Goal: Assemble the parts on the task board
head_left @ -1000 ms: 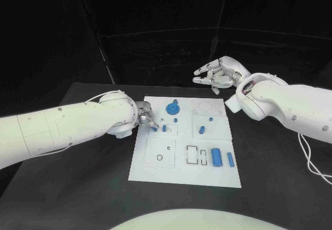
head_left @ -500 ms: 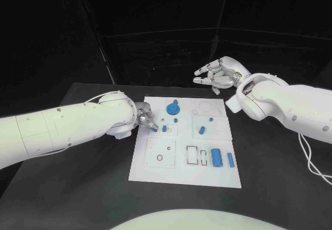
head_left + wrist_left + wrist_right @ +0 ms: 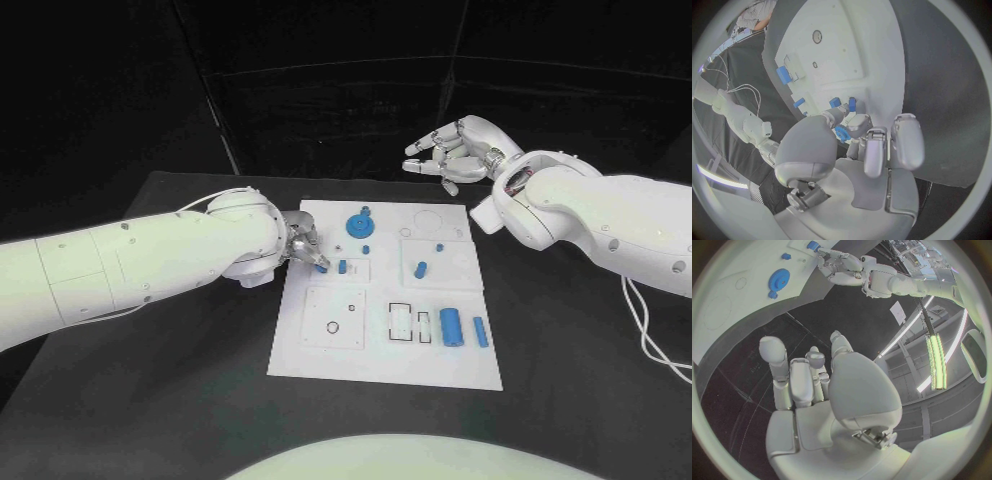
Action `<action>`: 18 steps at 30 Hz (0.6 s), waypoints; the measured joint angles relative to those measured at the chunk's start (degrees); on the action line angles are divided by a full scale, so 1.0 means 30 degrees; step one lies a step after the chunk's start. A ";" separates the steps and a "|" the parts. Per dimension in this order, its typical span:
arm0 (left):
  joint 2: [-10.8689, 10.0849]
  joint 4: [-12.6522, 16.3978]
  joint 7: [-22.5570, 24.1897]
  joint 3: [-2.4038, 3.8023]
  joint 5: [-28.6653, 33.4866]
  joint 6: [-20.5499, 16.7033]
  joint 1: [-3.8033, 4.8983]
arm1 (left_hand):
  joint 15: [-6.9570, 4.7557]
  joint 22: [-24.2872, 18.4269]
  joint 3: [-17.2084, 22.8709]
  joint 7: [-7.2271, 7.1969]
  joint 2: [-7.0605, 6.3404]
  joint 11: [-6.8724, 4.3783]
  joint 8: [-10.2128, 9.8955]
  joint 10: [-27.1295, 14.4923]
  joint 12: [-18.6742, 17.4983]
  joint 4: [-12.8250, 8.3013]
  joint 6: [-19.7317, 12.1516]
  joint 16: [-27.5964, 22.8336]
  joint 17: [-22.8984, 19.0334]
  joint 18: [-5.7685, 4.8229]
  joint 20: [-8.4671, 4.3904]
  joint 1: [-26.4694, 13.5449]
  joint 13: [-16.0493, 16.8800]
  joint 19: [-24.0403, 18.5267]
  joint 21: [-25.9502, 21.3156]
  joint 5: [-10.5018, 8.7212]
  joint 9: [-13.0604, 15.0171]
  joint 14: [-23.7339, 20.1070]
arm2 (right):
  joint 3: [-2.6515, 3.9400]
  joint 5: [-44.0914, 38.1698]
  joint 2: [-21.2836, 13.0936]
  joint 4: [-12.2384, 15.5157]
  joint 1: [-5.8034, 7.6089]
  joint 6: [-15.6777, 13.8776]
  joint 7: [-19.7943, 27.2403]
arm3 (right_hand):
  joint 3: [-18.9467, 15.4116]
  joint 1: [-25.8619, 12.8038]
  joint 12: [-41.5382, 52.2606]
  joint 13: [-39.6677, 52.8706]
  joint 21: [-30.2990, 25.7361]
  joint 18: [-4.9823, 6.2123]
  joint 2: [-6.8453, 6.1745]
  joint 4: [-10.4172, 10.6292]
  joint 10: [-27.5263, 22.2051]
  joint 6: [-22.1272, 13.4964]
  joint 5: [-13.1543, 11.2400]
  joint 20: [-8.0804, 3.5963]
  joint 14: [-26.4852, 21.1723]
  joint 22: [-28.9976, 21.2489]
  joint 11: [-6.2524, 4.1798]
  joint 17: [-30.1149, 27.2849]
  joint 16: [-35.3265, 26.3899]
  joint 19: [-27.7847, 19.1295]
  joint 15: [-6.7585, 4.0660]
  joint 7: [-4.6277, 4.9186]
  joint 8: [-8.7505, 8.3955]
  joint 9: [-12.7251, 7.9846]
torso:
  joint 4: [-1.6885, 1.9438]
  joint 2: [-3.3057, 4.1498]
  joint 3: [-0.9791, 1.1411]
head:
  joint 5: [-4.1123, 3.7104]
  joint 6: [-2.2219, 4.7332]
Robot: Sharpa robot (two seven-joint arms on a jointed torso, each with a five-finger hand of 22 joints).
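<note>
Two hands: our left hand [image 3: 303, 247] pinched a small blue part [image 3: 841, 133] at the task board's [image 3: 387, 362] left edge; our right hand [image 3: 454, 152] hovered beyond the far edge, fingers apart, empty.

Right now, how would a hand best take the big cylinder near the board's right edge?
Grip the cylinder across its long curved sides, at mid-length, coming from straight above. It lies flat on the board, long axis running near to far, with a thinner peg close on its right, so fingers need a narrow spread.

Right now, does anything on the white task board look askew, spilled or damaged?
Nothing stands out. The white task board lies flat, the small blue parts sit on it, and the left hand holds one small blue piece over its edge.
</note>
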 measured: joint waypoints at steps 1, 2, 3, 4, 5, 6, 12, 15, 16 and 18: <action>0.0012 -0.0023 -0.0005 0.0002 -0.0001 0.0026 0.0001 | 0.0000 0.0000 0.0138 0.0000 -0.0062 0.0000 0.0001 0.0000 0.0000 -0.0137 0.0001 0.0000 0.0000 -0.0001 0.0000 -0.0096 0.0000 0.0000 0.0000 0.0000 -0.0002 0.0000 | 0.0000 0.0000 -0.0007 0.0002 0.0000 0.0000 0.0000 | 0.0000 0.0000 0.0000 0.0000 0.0000 -0.0001 0.0000 0.0000 -0.0001 0.0000 0.0000 0.0000 0.0000 0.0000 0.0000 0.0000 0.0000 0.0000 0.0000 0.0000 0.0000 0.0000 | 0.0000 0.0000 0.0002 | -0.0011 -0.0009; 0.0026 -0.0043 -0.0008 0.0004 -0.0001 0.0051 0.0001 | 0.0000 0.0000 0.0351 -0.0010 -0.0097 0.0000 0.0001 0.0000 0.0000 -0.0413 0.0011 0.0000 0.0000 -0.0001 0.0000 -0.0223 -0.0001 0.0000 0.0000 -0.0003 -0.0015 0.0000 | 0.0000 0.0000 -0.0013 0.0003 0.0000 -0.0001 0.0000 | 0.0000 0.0000 0.0000 0.0000 0.0000 0.0001 0.0000 0.0000 -0.0001 0.0000 0.0000 0.0000 0.0000 0.0000 0.0000 0.0000 0.0000 0.0000 0.0000 0.0000 0.0000 0.0000 | 0.0000 0.0000 0.0002 | -0.0016 -0.0024; 0.0041 -0.0060 -0.0013 0.0006 -0.0002 0.0074 0.0002 | 0.0000 0.0000 0.0346 -0.0065 -0.0110 -0.0001 0.0073 0.0000 0.0000 -0.0535 0.0078 0.0000 0.0000 -0.0001 0.0000 -0.0456 -0.0001 0.0000 0.0000 -0.0003 -0.0039 0.0000 | 0.0000 0.0000 -0.0018 0.0005 0.0000 -0.0001 0.0000 | 0.0000 0.0000 0.0000 0.0000 0.0000 0.0000 0.0000 0.0000 0.0000 0.0000 0.0000 0.0000 0.0000 0.0000 0.0000 0.0000 0.0000 0.0000 0.0000 0.0000 0.0000 -0.0001 | 0.0000 0.0000 0.0002 | -0.0018 -0.0037; 0.0062 -0.0089 -0.0023 0.0007 -0.0003 0.0106 0.0005 | 0.0000 0.0000 0.0342 -0.0107 -0.0266 -0.0033 0.0119 0.0032 0.0027 -0.0691 0.0165 0.0000 0.0000 -0.0001 0.0000 -0.0666 0.0003 0.0000 -0.0079 -0.0003 -0.0055 0.0000 | 0.0000 0.0000 -0.0026 0.0010 0.0000 -0.0001 0.0000 | 0.0000 0.0000 0.0000 0.0000 0.0000 0.0000 0.0000 0.0000 0.0000 0.0000 0.0000 0.0000 0.0001 0.0000 0.0000 0.0000 0.0000 0.0000 0.0000 -0.0001 0.0000 0.0000 | 0.0000 0.0000 0.0002 | -0.0031 -0.0046; 0.0078 -0.0114 -0.0035 0.0008 -0.0004 0.0132 0.0008 | 0.0000 0.0000 0.0185 -0.0111 -0.0281 -0.0035 0.0145 0.0034 0.0110 -0.0690 0.0170 0.0000 0.0000 -0.0001 0.0000 -0.0896 0.0021 0.0000 -0.0079 -0.0001 -0.0077 0.0000 | 0.0000 0.0000 -0.0033 0.0013 0.0000 -0.0002 0.0000 | 0.0000 0.0000 0.0000 0.0000 0.0000 0.0001 0.0000 0.0000 0.0000 0.0000 0.0000 0.0000 0.0000 0.0000 0.0000 0.0001 0.0000 0.0000 0.0000 -0.0001 0.0000 0.0000 | 0.0000 0.0000 0.0002 | -0.0042 -0.0062; 0.0093 -0.0138 -0.0051 0.0008 -0.0005 0.0160 0.0010 | 0.0000 0.0000 -0.0039 -0.0145 -0.0323 -0.0041 0.0168 0.0039 0.0121 -0.0588 0.0204 0.0000 0.0000 0.0000 0.0000 -0.0982 0.0026 0.0000 -0.0079 0.0004 -0.0094 0.0000 | 0.0000 0.0000 -0.0039 0.0014 0.0000 -0.0002 0.0000 | 0.0000 0.0000 0.0000 0.0000 0.0000 0.0000 0.0000 0.0000 0.0000 -0.0001 0.0000 0.0000 0.0000 0.0000 0.0000 0.0000 0.0000 0.0000 0.0000 0.0000 0.0000 0.0000 | 0.0000 0.0000 0.0002 | -0.0048 -0.0075; 0.0252 -0.0323 -0.0142 -0.0001 0.0007 0.0334 0.0006 | -0.0072 0.0000 -0.1485 -0.0285 -0.0326 -0.0109 0.0220 0.0100 0.0223 0.0196 0.0335 0.0000 0.0000 -0.0001 0.0000 -0.1444 0.0131 0.0000 -0.0079 0.0023 -0.0252 0.0072 | 0.0000 0.0000 -0.0046 0.0024 0.0000 -0.0003 0.0000 | 0.0000 0.0000 0.0000 0.0000 0.0000 0.0002 0.0000 0.0000 0.0000 0.0000 0.0000 0.0000 0.0000 0.0000 0.0000 0.0000 0.0000 0.0000 0.0000 0.0000 0.0000 0.0000 | 0.0000 0.0004 0.0000 | -0.0057 -0.0130; 0.0319 -0.0415 -0.0167 -0.0011 0.0024 0.0381 -0.0011 | -0.0073 0.0007 -0.2028 -0.0219 -0.0197 -0.0109 0.0220 0.0100 0.0223 0.0435 0.0408 0.0000 0.0001 -0.0001 0.0000 -0.1574 0.0171 0.0000 -0.0079 0.0022 -0.0308 0.0072 | 0.0000 0.0000 -0.0041 0.0027 0.0000 -0.0003 -0.0001 | 0.0000 0.0000 0.0000 -0.0001 0.0000 0.0001 0.0000 0.0000 0.0000 0.0000 0.0000 0.0000 0.0001 0.0000 0.0000 0.0000 0.0000 0.0000 0.0000 0.0000 0.0000 0.0000 | 0.0000 0.0004 -0.0002 | -0.0066 -0.0132; 0.0338 -0.0459 -0.0180 -0.0011 0.0032 0.0398 -0.0013 | -0.0073 0.0017 -0.2160 -0.0219 -0.0196 -0.0108 0.0219 0.0099 0.0240 0.0525 0.0408 0.0000 0.0001 0.0000 0.0000 -0.1575 0.0180 0.0000 -0.0079 0.0022 -0.0324 0.0072 | 0.0000 0.0000 -0.0038 0.0029 0.0000 -0.0003 -0.0001 | 0.0000 0.0000 0.0000 -0.0001 0.0000 0.0001 0.0000 0.0000 0.0000 0.0000 0.0000 0.0000 0.0000 0.0000 0.0000 0.0000 0.0000 0.0000 0.0000 0.0000 0.0000 0.0000 | 0.0000 0.0004 -0.0002 | -0.0071 -0.0134; 0.0364 -0.0528 -0.0206 -0.0012 0.0057 0.0427 -0.0015 | -0.0072 0.0084 -0.2558 -0.0219 -0.0056 -0.0108 0.0219 0.0099 0.0298 0.0704 0.0407 0.0000 0.0000 -0.0001 0.0000 -0.1714 0.0180 0.0000 -0.0079 0.0022 -0.0353 0.0072 | 0.0000 0.0000 -0.0038 0.0032 0.0000 -0.0003 -0.0001 | 0.0000 0.0000 0.0000 -0.0001 0.0000 0.0000 0.0000 0.0000 0.0000 0.0000 0.0000 0.0000 0.0000 0.0001 0.0000 0.0000 0.0000 0.0000 0.0000 0.0000 0.0000 0.0000 | 0.0000 0.0004 -0.0002 | -0.0077 -0.0134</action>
